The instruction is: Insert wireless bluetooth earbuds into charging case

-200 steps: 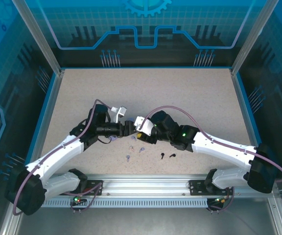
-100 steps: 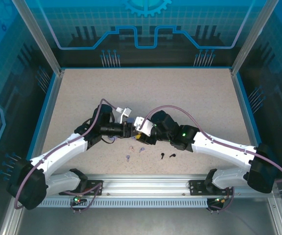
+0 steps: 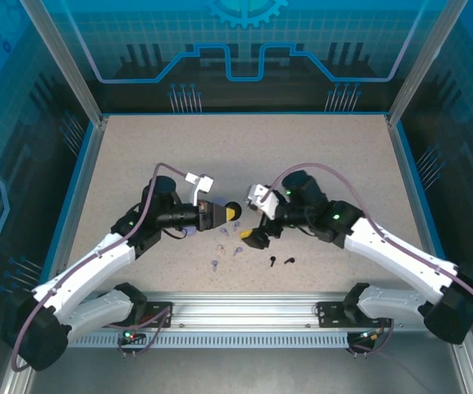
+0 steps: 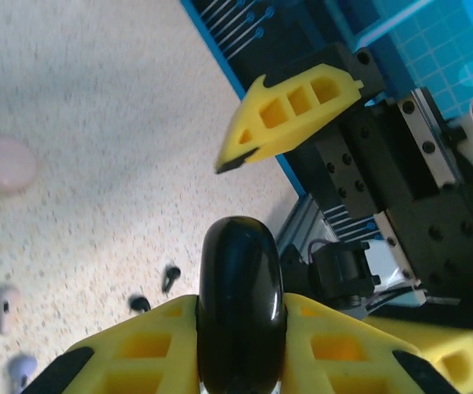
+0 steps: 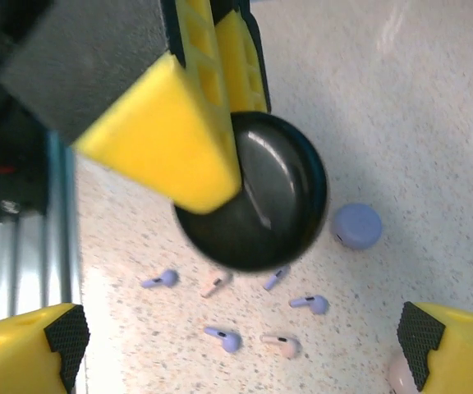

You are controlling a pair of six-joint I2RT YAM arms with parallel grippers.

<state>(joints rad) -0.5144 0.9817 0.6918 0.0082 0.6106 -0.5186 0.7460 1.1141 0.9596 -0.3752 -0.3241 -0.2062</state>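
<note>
My left gripper [image 4: 241, 328] is shut on a closed black round charging case [image 4: 241, 287], gripped on edge between its yellow fingers above the table. From the right wrist view the same black case [image 5: 269, 197] hangs over the loose earbuds. My right gripper [image 5: 245, 357] is open and holds nothing; in the top view it [image 3: 258, 236] sits just right of my left gripper [image 3: 225, 215]. Several lavender earbuds [image 5: 224, 337] and two pink earbuds [image 5: 282, 345] lie on the table. Two black earbuds [image 4: 169, 277] lie nearer the rail.
A lavender disc case [image 5: 356, 226] lies closed beside the earbuds, and a pink disc case [image 4: 2, 164] lies farther off. The aluminium rail [image 3: 245, 308] and the arm bases run along the near edge. A blue frame [image 3: 80, 172] borders the speckled table.
The two grippers were together at the black case. My right gripper has pulled away to the right and stands open, and my left gripper keeps the case.
</note>
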